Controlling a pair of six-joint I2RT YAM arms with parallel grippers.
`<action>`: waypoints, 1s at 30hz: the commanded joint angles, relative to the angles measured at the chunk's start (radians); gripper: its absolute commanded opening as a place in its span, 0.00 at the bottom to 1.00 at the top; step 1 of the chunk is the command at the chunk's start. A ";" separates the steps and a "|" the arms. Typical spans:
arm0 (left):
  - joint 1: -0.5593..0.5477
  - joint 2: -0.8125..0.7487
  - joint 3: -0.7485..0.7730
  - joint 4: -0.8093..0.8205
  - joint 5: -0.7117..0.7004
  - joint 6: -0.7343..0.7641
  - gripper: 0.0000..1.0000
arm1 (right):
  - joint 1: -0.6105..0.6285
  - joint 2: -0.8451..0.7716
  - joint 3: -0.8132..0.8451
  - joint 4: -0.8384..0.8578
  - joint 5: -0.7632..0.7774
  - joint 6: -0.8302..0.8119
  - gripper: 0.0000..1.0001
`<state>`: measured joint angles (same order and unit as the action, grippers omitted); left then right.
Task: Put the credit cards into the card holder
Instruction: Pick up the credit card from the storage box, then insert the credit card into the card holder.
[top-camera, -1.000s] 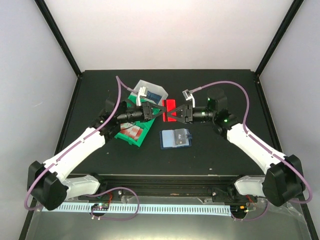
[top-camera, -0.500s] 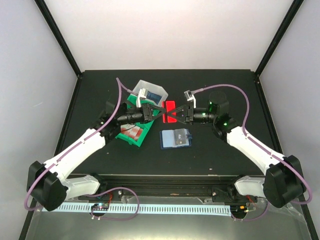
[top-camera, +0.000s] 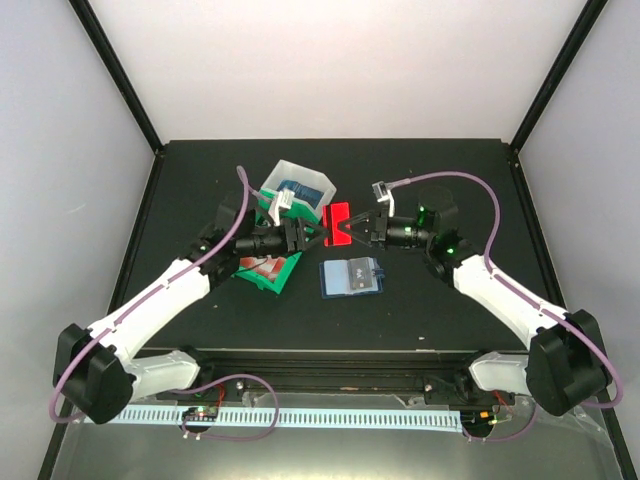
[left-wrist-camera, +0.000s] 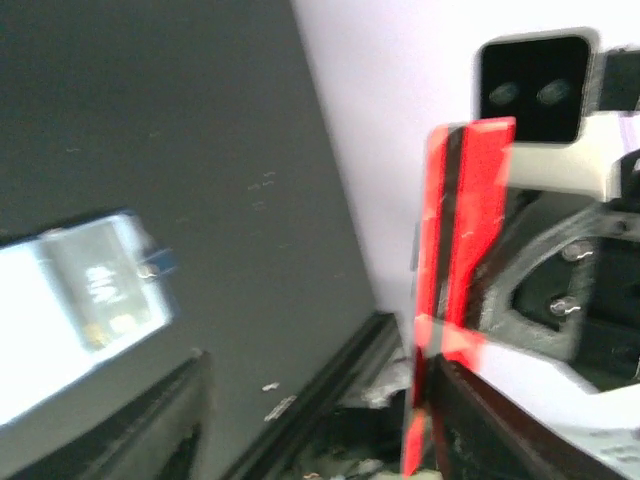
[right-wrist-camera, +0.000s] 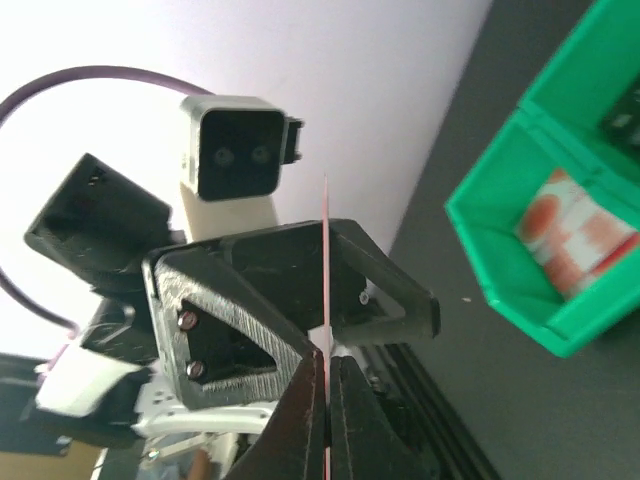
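Over the black worktop, between white walls, a red card is pinched by the right gripper; the left gripper is spread.

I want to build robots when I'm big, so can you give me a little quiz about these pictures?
1. True or false: the jaws of the left arm stand open.
2. What holds the red card? A: the left arm's jaws. B: the jaws of the right arm. C: nothing at all.
3. What colour is the bin with the red-and-white cards in it?
Key: 1 true. 2 B. 3 green.
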<state>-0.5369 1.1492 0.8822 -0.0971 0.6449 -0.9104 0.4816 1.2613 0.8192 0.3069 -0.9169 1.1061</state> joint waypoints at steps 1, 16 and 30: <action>-0.006 0.042 0.061 -0.274 -0.143 0.178 0.64 | -0.003 -0.018 0.015 -0.229 0.103 -0.177 0.01; -0.205 0.366 0.041 -0.203 -0.350 0.248 0.39 | -0.054 0.240 -0.086 -0.414 0.277 -0.447 0.01; -0.227 0.587 0.056 -0.150 -0.519 0.333 0.27 | -0.056 0.459 -0.117 -0.182 0.282 -0.483 0.01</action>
<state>-0.7605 1.7218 0.9184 -0.2794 0.1978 -0.6189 0.4309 1.6695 0.6964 0.0071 -0.6472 0.6548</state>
